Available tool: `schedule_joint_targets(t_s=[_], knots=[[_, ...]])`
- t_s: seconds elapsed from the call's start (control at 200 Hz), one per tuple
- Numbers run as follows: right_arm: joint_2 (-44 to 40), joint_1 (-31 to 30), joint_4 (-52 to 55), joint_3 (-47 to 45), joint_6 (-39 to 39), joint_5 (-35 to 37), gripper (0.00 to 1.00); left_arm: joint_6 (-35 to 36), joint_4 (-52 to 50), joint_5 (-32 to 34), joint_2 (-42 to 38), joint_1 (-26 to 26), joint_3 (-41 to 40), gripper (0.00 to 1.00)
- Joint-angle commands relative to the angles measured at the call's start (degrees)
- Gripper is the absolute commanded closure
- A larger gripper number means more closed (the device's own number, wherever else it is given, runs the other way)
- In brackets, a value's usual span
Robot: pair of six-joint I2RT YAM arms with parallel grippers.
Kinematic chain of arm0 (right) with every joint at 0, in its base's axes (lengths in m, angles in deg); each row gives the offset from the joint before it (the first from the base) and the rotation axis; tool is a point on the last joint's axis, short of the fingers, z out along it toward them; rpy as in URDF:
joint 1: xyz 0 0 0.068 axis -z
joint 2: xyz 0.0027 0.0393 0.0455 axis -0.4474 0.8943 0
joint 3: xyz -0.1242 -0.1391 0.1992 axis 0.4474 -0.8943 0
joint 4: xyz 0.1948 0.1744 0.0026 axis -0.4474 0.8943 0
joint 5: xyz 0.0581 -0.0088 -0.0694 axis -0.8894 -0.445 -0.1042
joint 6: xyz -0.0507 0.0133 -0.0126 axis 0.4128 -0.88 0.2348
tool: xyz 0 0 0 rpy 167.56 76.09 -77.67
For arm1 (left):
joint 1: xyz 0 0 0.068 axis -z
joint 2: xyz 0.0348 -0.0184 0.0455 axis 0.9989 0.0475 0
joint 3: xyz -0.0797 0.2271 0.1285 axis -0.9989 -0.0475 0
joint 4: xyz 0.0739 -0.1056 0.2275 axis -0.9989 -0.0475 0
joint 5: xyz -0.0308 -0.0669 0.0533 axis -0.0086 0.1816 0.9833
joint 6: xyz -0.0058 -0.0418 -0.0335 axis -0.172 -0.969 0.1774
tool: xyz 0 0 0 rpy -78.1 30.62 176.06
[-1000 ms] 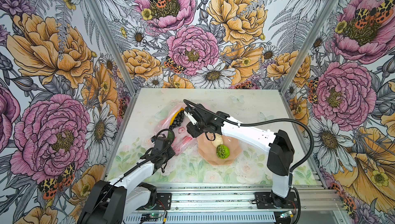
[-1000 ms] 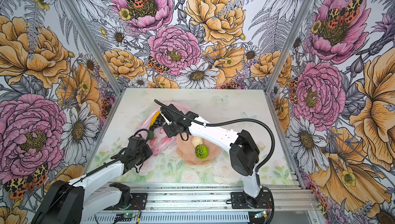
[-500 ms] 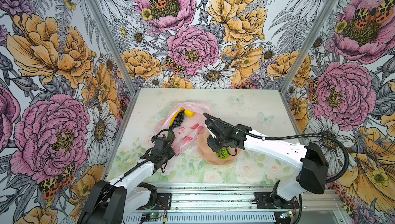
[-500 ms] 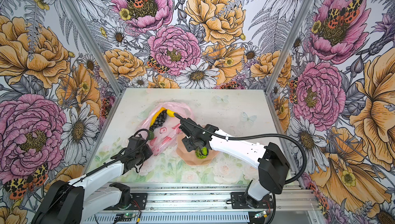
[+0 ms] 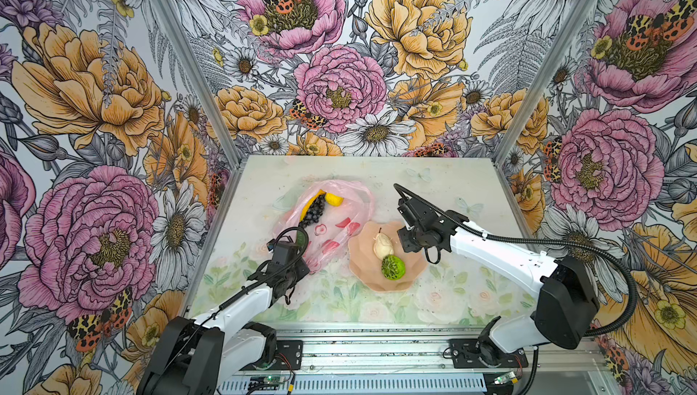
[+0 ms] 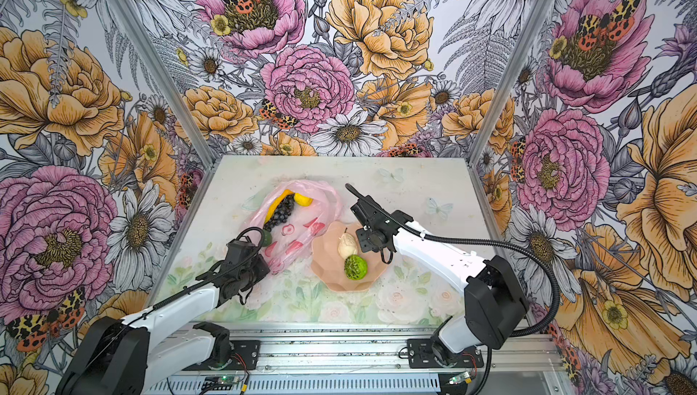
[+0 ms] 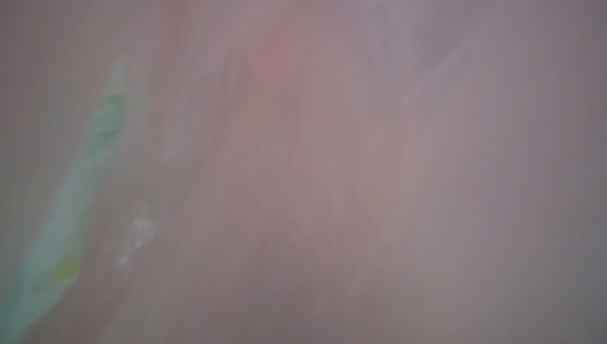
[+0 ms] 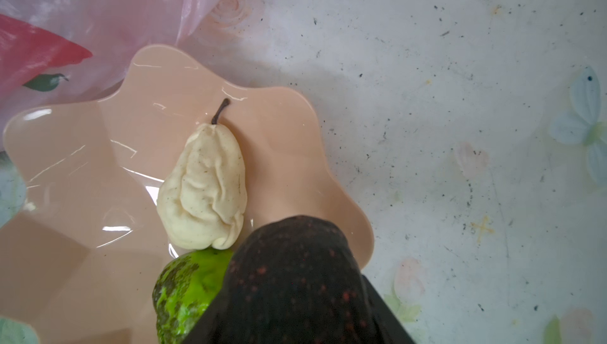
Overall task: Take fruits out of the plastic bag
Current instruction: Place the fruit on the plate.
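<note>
The pink plastic bag (image 5: 350,200) (image 6: 320,197) lies at mid table. A yellow banana (image 5: 310,204), dark grapes (image 5: 316,213), a lemon (image 5: 333,199) and a green avocado (image 6: 266,237) are in it. My left gripper (image 5: 301,263) (image 6: 264,261) sits shut at the bag's near end, and pink film (image 7: 328,129) covers its camera. My right gripper (image 5: 409,248) (image 8: 295,309) hovers over the dish's right rim. It is shut on a dark round fruit with reddish specks (image 8: 289,270). The cream pear (image 5: 383,246) (image 8: 203,188) and lime-green ball (image 5: 392,266) (image 8: 184,289) lie in the dish.
The peach scalloped dish (image 5: 362,272) (image 6: 328,276) (image 8: 82,194) stands right of the bag, touching its film. Flowered walls close in the left, back and right sides. A metal rail with both arm bases runs along the front edge.
My right gripper has come away from the bag's mouth, crossed the dish and now hangs at its right rim. The left arm has stayed put.
</note>
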Motion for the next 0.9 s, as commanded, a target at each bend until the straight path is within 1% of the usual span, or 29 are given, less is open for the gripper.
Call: schedule_joint_targets(t_s=[0.0, 0.285, 0.595, 0.896], knots=[[1.7, 0.1, -1.6, -0.1, 1.4, 1.8, 0.58, 1.1, 0.6, -1.0, 0.4, 0.5, 0.9, 1.0], [5.2, 0.0, -4.5, -1.2, 0.5, -1.2, 0.57, 1.1, 0.7, -1.0, 0.6, 0.5, 1.0, 1.0], [9.5, -0.4, -6.7, -0.9, 0.3, -2.2, 0.55, 1.0, 0.4, -0.7, 0.2, 0.5, 0.9, 1.0], [11.6, -1.2, -8.0, -1.3, -0.2, -1.8, 0.49, 0.9, 0.4, -0.6, 0.1, 0.5, 0.9, 1.0]])
